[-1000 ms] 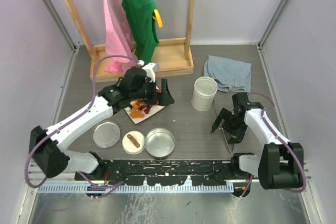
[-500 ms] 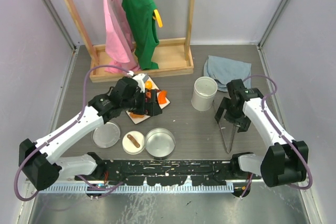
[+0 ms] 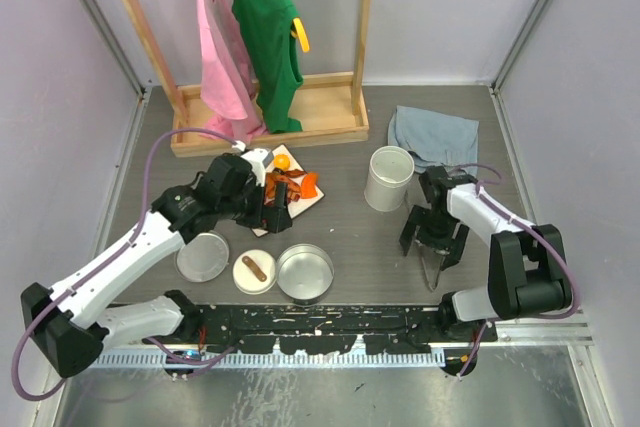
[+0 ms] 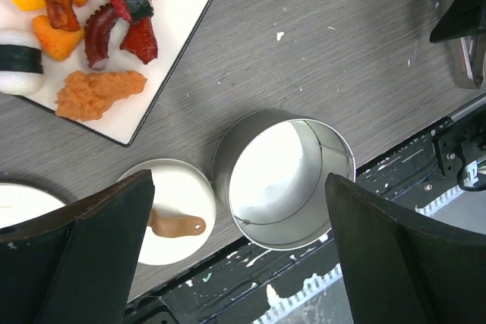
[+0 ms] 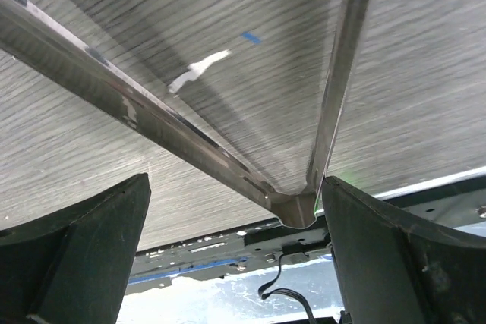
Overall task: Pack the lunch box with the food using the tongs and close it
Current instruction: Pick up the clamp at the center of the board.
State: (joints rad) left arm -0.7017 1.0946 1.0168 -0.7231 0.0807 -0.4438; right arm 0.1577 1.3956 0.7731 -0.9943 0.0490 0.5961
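— Near the tabletop's right edge: tongs [image 3: 437, 269] lying flat, V-joint toward the near edge. Right gripper [image 3: 432, 242] sits directly over them, jaws wide open, straddling the arms, nothing gripped.
— Left gripper [image 3: 275, 217]?
— Hovers at the near edge of the white plate [image 4: 182, 36], jaws open, holding nothing. Food [image 4: 99, 92] piled on the plate.
— Lunch box [image 3: 305, 272]?
— In pieces. Along the near edge, side by side: flat lid [image 3: 203, 255], small round lid with a brown strap handle [image 4: 176, 225], wide tin [image 4: 326, 157] uncovered. Tall cup [image 3: 389, 178] upright mid-tabletop, between the plate and the right gripper.
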